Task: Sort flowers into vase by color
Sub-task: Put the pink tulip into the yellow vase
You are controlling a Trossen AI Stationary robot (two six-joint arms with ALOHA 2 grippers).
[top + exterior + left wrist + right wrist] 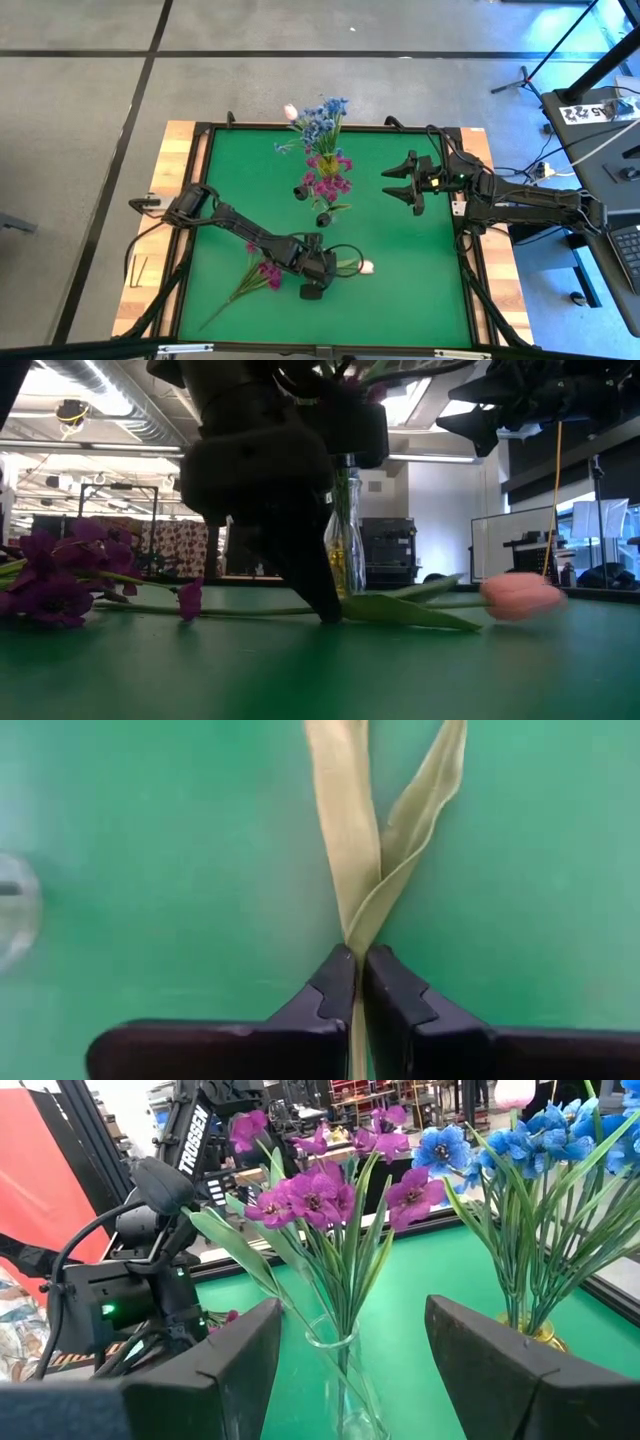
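Pink tulip (pixel 522 596) lying flat, magenta spray (pixel 262 272) beside, blue sprays (pixel 540 1150) vased

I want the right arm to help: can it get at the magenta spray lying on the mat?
Probably not easily: the magenta spray lies beyond the left gripper, which is shut on the tulip stem; the open right gripper is far across.

Green table mat (pixel 400 280), pale pink tulip bud (pixel 367 267) near, magenta sprays (pixel 329 180) and blue sprays (pixel 325 118) far, yellow-green leaves (pixel 372 830), black left gripper (pixel 357 982).

Left hand (pixel 312 291) lowered to the table, fingers pinched together; right hand (pixel 392 181) raised, spread wide
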